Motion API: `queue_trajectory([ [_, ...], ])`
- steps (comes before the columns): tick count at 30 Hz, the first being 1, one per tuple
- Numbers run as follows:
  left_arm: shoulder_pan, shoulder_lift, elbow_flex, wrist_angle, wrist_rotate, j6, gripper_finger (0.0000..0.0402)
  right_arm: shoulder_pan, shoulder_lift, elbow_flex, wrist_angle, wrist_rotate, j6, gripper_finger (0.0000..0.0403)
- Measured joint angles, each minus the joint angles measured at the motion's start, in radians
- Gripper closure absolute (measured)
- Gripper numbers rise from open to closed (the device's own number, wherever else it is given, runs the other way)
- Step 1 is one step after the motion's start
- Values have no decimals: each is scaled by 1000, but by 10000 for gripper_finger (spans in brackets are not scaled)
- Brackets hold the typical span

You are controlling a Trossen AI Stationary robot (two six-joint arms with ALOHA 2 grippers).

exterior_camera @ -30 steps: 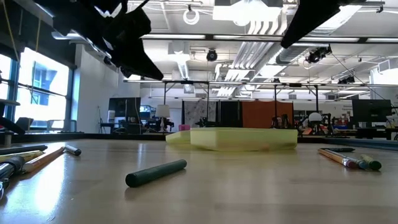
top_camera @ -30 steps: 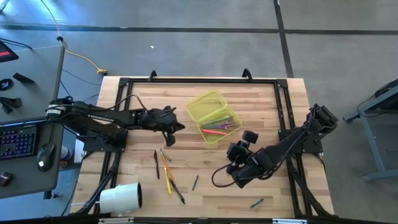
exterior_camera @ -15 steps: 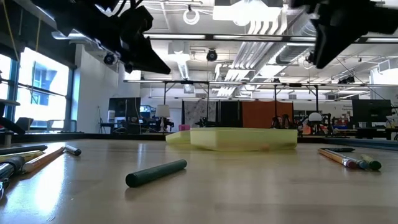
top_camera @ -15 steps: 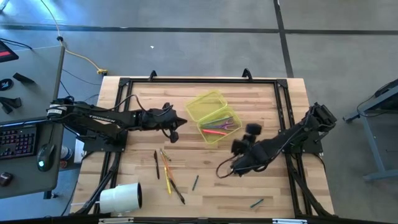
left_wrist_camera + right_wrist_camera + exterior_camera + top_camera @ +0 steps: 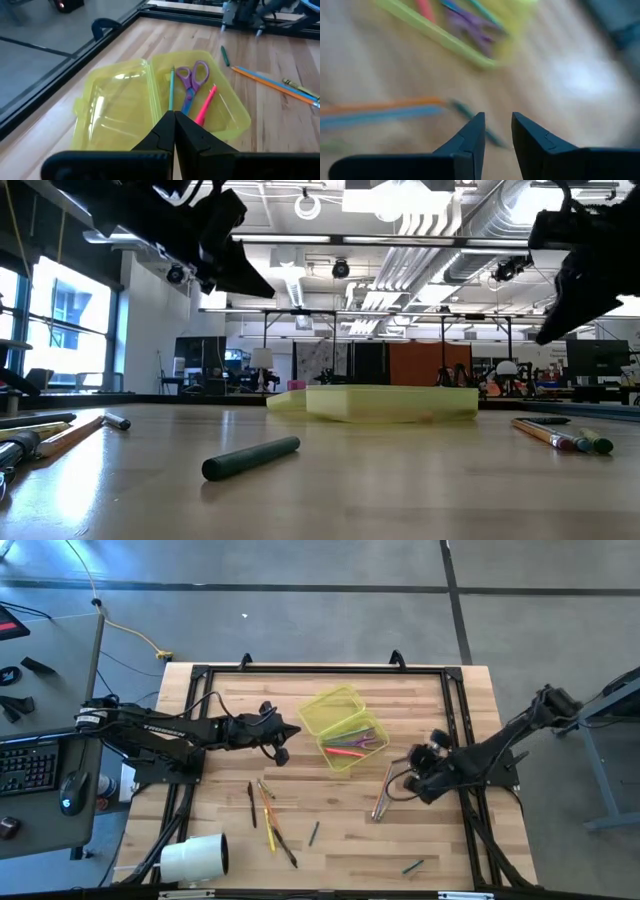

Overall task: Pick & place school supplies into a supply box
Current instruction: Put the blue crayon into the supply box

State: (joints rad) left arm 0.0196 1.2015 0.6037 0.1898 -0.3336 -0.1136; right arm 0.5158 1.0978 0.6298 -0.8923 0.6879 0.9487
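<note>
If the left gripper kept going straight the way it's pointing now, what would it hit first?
Most likely the supply box: the shut left gripper points at the compartment holding the purple scissors, a green pencil and a pink pen. Depth is unclear.

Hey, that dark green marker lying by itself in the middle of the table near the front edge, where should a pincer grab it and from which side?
Grip the green marker at the middle of its barrel, coming straight down from above with the fingers across its width. It lies flat on the table, a thin round stick with bare wood on both sides, so a centred hold should keep it from tipping. The right pincer, fingers slightly apart, looks closer.
</note>
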Motion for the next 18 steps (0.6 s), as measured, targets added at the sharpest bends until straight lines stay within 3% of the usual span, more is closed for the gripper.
queue_trajectory([
  [3,0,0,0,11,-2,4,356,-14,-108,-156,373,-15,-176,323],
  [6,0,0,0,47,-2,5,356,-43,-168,-280,591,-14,-338,323],
  [13,0,0,0,91,-2,12,355,-192,-208,-397,651,-84,-277,322],
  [18,0,0,0,118,-2,12,355,-291,-205,-400,675,-170,-395,322],
])
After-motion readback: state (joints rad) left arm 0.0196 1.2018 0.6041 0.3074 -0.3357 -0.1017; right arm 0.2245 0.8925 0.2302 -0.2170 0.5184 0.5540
